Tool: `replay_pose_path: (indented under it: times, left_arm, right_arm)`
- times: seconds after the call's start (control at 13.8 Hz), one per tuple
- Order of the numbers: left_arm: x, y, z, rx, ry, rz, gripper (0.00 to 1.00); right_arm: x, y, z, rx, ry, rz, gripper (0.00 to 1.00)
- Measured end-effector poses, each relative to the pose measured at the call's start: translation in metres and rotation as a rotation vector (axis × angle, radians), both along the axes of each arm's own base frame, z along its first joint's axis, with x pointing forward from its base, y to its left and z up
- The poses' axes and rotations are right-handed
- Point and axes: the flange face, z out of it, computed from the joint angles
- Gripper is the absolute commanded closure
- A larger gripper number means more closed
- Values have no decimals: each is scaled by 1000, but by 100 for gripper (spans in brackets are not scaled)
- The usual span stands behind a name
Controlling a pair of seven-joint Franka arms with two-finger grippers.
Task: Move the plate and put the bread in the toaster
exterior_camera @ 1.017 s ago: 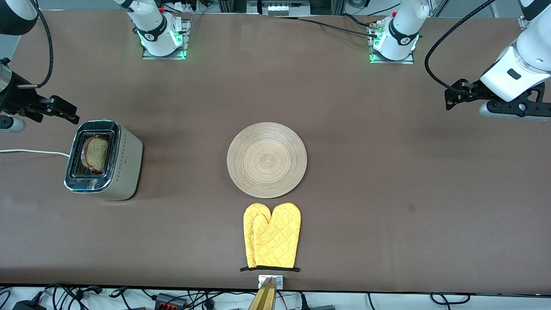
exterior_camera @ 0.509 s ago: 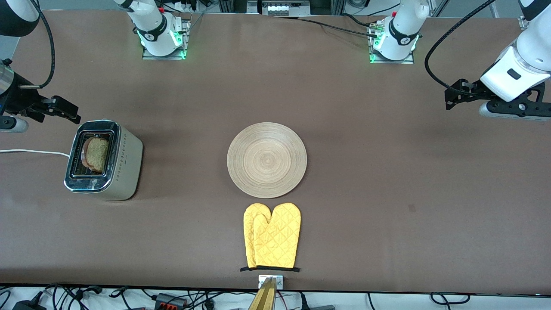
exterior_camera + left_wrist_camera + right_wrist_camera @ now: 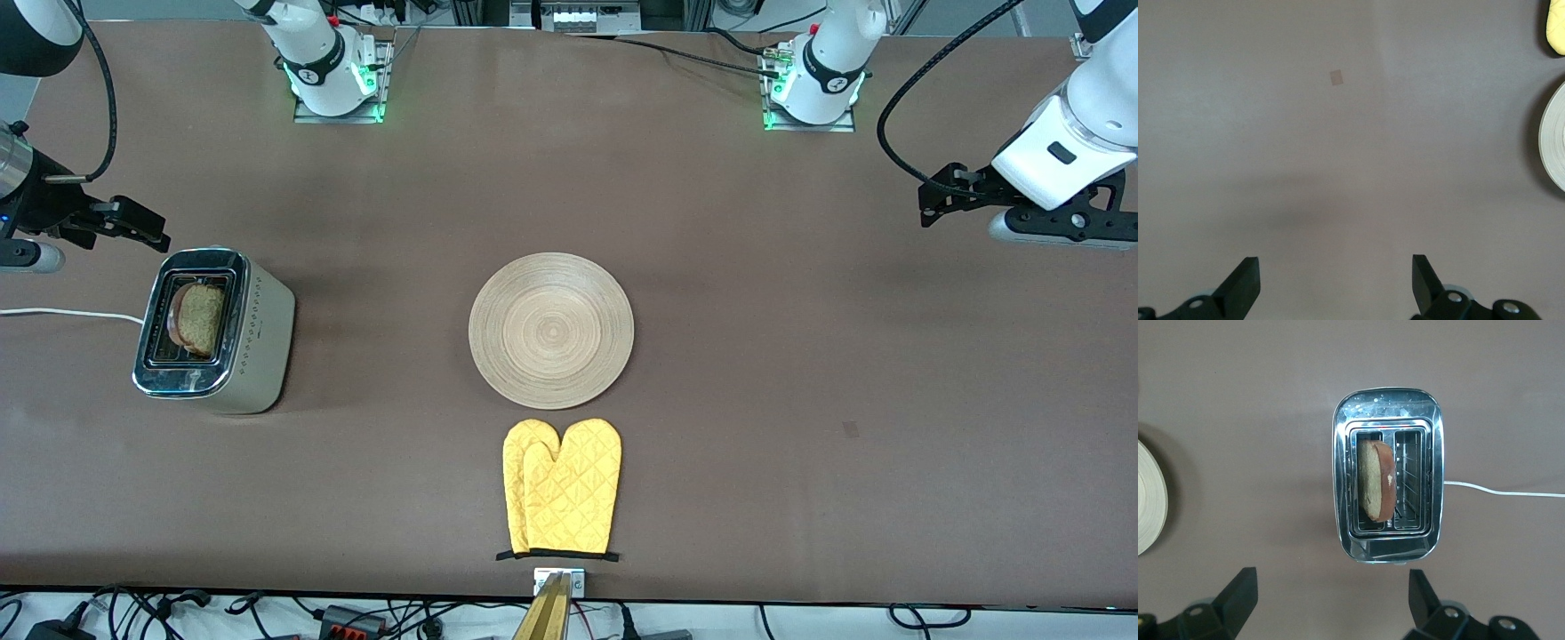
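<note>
I judge the job barely begun: the bread (image 3: pixel 1377 480) sits in the toaster (image 3: pixel 213 331) near the counter's right-arm edge; the plate (image 3: pixel 551 331) lies bare mid-counter; the left gripper (image 3: pixel 1335 285) and right gripper (image 3: pixel 1331 600) are both released, empty.

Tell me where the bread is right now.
The bread stands in one slot of the toaster, toward the right arm's end of the table, well apart from the plate.

- Toaster (image 3: pixel 213 331), toward the right arm's end of the table; bread (image 3: pixel 197 318) standing in one slot.
- Plate (image 3: pixel 551 331), mid-table, bare.
- Yellow oven mitts (image 3: pixel 562 487), just nearer the camera than the plate.
</note>
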Motion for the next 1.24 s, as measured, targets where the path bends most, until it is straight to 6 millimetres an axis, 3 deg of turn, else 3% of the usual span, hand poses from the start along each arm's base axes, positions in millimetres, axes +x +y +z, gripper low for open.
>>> replay_pose_path:
  times: [1.24]
  left_arm:
    - [0,0,0,0,0,-1,0]
  right_arm:
    - [-6,0,6,-1,8,3,0]
